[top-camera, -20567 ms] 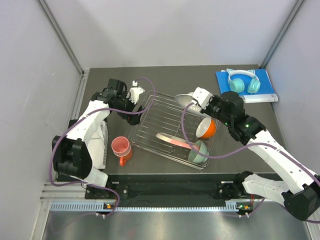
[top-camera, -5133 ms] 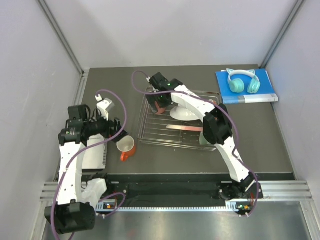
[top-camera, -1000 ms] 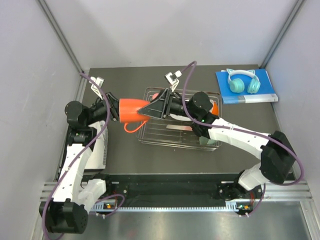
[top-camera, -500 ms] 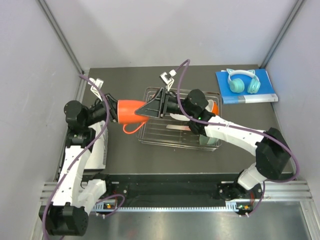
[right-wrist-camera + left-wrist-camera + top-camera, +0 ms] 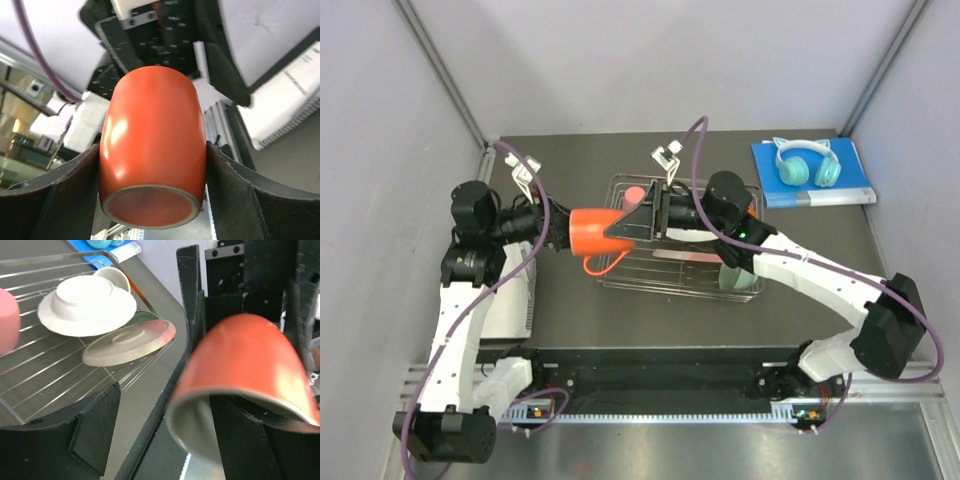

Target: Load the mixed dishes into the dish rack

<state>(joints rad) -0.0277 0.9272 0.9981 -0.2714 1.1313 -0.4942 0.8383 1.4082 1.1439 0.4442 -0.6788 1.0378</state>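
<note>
The right gripper (image 5: 620, 228) is closed on the orange mug (image 5: 590, 231). In the right wrist view, both of its black fingers (image 5: 230, 185) press against opposite sides of the mug body. The mug's base faces back toward that wrist and its open rim points away from it. The mug is held horizontally in the air between the two grippers, above the left edge of the dish rack (image 5: 620, 272). Seen from above, its handle is on the side toward the arm bases. The left gripper (image 5: 552, 236) faces the mug's rim with its jaws spread wide. In the left wrist view the rim sits in the gap between the jaws, and the visible left-hand finger stands well apart from the mug wall. The remaining dishes lie in the rack, behind and below the right jaws. The pink tumbler (image 5: 634, 193) is just beside the right fingers. The white plate (image 5: 87, 307) lies upside down on the bars, and the patterned plate (image 5: 127, 342) is tilted just beside it. The orange bowl (image 5: 748, 215) and the mint-green bowl (image 5: 735, 281) are at the rack's far end, under the right arm.
</note>
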